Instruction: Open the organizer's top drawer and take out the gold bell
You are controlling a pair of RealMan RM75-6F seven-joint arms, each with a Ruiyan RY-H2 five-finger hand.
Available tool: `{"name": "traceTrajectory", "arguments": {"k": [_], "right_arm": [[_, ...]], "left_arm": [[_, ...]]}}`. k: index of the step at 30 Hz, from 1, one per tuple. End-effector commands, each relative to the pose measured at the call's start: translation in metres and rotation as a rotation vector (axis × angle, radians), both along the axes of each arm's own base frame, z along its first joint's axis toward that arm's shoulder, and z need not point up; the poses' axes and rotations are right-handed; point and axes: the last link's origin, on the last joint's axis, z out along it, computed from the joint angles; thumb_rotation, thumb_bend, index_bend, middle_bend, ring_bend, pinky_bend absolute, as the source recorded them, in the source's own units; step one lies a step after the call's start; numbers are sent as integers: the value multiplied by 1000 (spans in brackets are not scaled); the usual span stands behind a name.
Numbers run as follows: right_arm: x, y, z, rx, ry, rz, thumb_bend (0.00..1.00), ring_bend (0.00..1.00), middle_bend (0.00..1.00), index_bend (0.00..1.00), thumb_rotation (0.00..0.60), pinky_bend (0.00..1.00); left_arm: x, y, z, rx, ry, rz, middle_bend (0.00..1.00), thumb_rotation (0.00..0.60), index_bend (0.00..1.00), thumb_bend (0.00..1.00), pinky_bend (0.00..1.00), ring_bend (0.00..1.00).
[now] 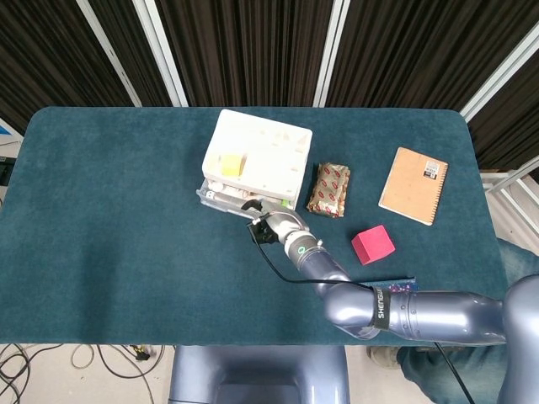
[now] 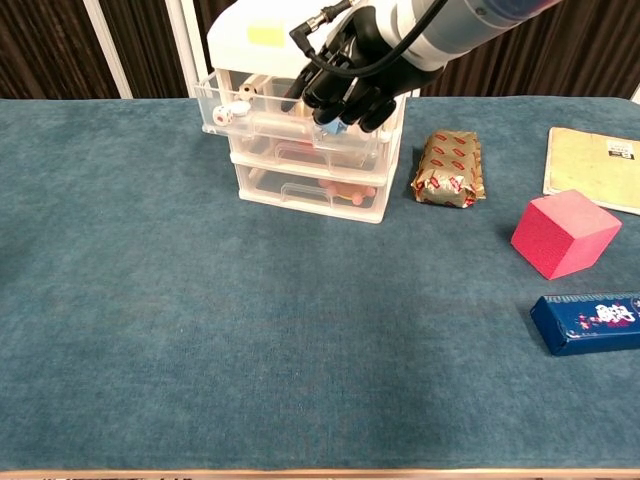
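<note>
chest and head views show right hand gripping top drawer front.

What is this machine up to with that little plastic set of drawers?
The right robot hand is at the front of the top drawer of a white organizer, fingers curled over the drawer's front edge. The drawer stands partly pulled out. A gold bell cannot be made out inside from these views. Nothing has been taken out yet. A foil packet, a pink cube, a notebook and a blue box lie on the table nearby. The left robot hand is out of sight.
</note>
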Motion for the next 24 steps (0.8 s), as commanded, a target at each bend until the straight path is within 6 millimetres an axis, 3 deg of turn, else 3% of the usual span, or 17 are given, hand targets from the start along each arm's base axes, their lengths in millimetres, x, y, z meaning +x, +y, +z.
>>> {"name": "traceTrajectory", "arguments": {"k": [1,24], "right_arm": [[0,1,1,13,-5,5,832,1000,876,245,600,968],[6,18,6,68,-20,58,832,1000,876,248,600,969]], "left_arm": [[0,0,0,0,0,1,0,600,125,239,0,0],[0,0,0,1,2,0,0,600,125,239,0,0]]}}
